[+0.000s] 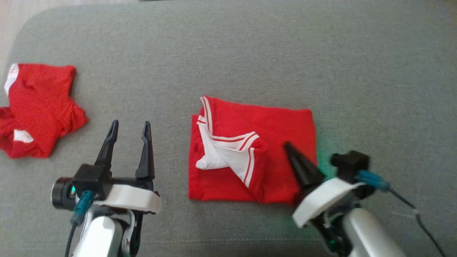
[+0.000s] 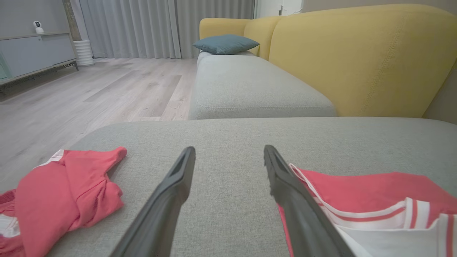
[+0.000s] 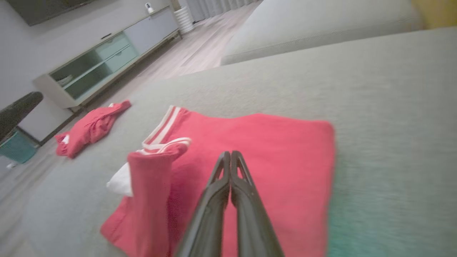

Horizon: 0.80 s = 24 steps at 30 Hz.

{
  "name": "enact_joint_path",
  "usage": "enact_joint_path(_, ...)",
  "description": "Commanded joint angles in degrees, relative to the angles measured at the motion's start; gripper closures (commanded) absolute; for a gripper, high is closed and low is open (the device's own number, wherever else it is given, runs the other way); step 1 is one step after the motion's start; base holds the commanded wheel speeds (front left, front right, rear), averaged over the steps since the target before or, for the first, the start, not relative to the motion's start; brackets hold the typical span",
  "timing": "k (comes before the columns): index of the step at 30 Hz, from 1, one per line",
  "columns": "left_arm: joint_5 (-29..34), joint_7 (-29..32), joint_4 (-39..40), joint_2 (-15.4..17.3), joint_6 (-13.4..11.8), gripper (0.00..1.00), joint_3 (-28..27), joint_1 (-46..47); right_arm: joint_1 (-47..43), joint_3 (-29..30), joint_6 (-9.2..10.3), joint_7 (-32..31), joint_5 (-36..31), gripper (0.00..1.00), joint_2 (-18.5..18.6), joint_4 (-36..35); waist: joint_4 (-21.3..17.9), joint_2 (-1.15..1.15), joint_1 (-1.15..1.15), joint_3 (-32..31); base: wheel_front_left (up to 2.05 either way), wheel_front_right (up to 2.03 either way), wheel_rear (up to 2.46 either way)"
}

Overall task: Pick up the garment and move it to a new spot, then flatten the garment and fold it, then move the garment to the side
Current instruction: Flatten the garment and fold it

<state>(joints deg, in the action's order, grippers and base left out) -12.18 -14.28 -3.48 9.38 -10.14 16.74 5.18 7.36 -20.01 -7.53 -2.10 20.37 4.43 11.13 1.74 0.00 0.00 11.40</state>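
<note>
Folded red garment (image 1: 250, 121) lies centred on the grey sofa seat (image 1: 321, 53). The right gripper (image 1: 288, 146), fingers pressed together and empty, is poised over its near right part. The left gripper (image 1: 130, 124) stands open beside it. Folding appears nearly complete; moving it aside calls for a grasp through all layers.

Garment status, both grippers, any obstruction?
Left gripper open, beside folded garment. Right gripper shut, over its right half. It lies on grey cushion. Second red garment far left, apart.
</note>
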Motion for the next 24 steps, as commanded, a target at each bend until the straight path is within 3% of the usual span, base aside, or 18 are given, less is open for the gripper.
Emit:
enact_joint_path(1,0.51,-0.46,1.76,0.75,-0.03,0.0,-1.59,2.58,2.42,-2.89,0.04,0.97,0.9,1.0,-0.68,-0.04,0.82,0.0,0.0,0.39,0.0,0.0,0.0)
enact_joint_path(6,0.49,-0.54,1.36,0.54,0.12,0.0,-1.19,2.85,6.12,-10.35,0.04,2.54,4.33,1.0,-1.26,7.21,2.52,0.0,0.0,0.67,0.0,0.0,0.0)
enact_joint_path(14,0.39,-0.63,0.96,0.46,0.01,0.0,-1.1,2.63,10.62,-21.73,0.04,2.31,10.19,1.0,-1.51,13.25,3.36,0.0,0.0,0.41,0.0,0.0,0.0)
enact_joint_path(21,0.3,-0.66,0.97,0.75,-0.46,0.0,-1.41,1.58,12.54,-21.16,0.04,8.29,10.83,0.99,-0.49,12.44,2.3,0.0,0.0,-1.01,0.0,0.0,0.0)
enact_joint_path(22,0.31,-0.67,1.04,0.86,-0.59,0.0,-1.54,1.38,12.49,-19.82,0.04,9.04,10.45,0.56,0.16,11.89,2.05,0.0,0.0,-1.31,0.0,0.0,0.0)
enact_joint_path(23,0.34,-0.67,1.1,0.99,-0.67,0.0,-1.6,1.17,12.3,-18.08,0.04,9.67,9.99,0.0,0.83,11.39,1.81,0.0,0.0,-1.65,0.0,0.0,0.0)
enact_joint_path(24,0.37,-0.67,1.19,1.14,-0.64,0.0,-1.58,0.98,11.95,-16.06,0.04,10.32,9.5,0.0,1.45,10.77,1.57,0.0,0.0,-1.97,0.0,0.0,0.0)
